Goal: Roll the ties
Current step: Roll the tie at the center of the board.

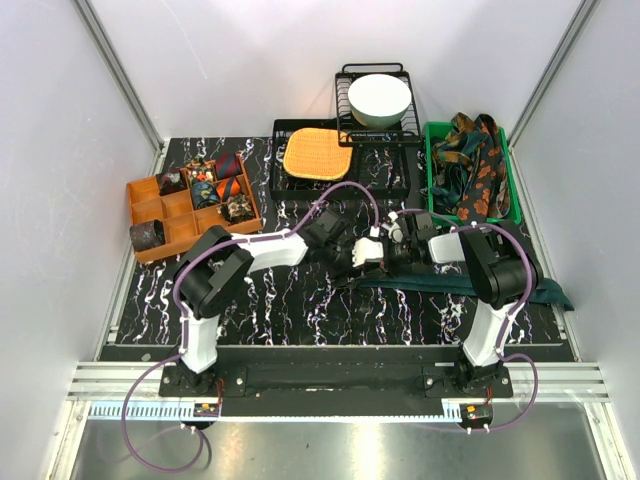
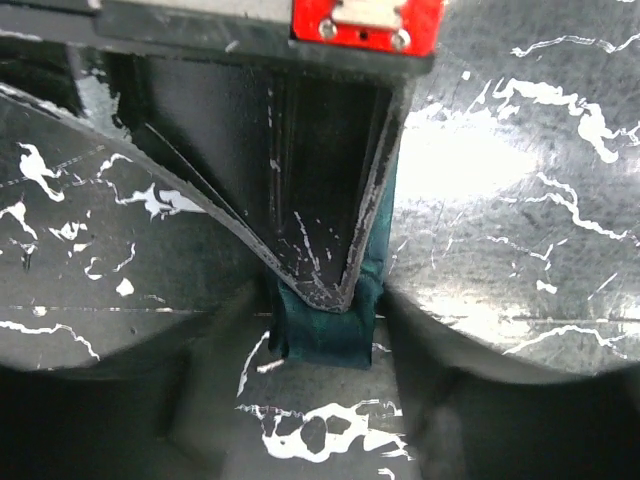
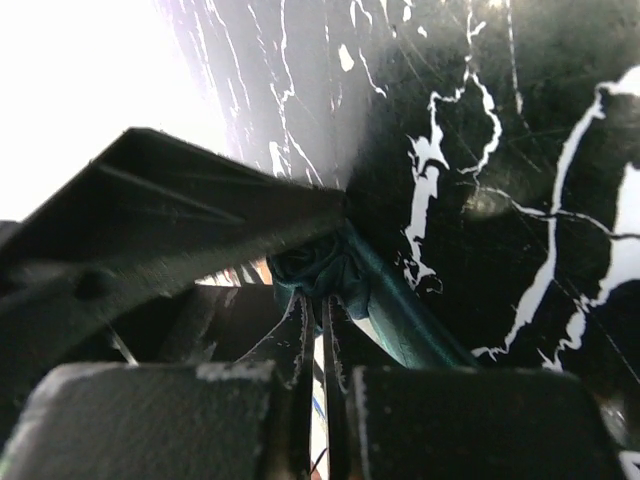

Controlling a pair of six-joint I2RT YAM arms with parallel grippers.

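Teal tie (image 1: 470, 287) is laid flat on the desk (image 1: 300, 310) ahead of the right arm's base. It is stretched toward the right edge, and its other end is wound into a small roll at mid-desk, between both hands. The right hand (image 3: 318, 305) is closed on that roll: its fingers (image 3: 300, 345) are pressed together, and the fabric is seen wrapped round their tips. The left hand (image 2: 320, 310) is open, with its fingers (image 2: 200, 400) set apart on either side of the roll. A sliver of desk is seen between the roll and one finger. Farther back on the left, rolled ties (image 1: 215, 185) are held in the compartments of an orange tray (image 1: 180, 235). On the right, patterned ties (image 1: 480, 170) are heaped in a green bin (image 1: 432, 165). At the far edge an orange mat (image 1: 318, 153) is laid on a black rack (image 1: 290, 188), and a white bowl (image 1: 378, 98) is set in a wire basket (image 1: 345, 100) behind it.
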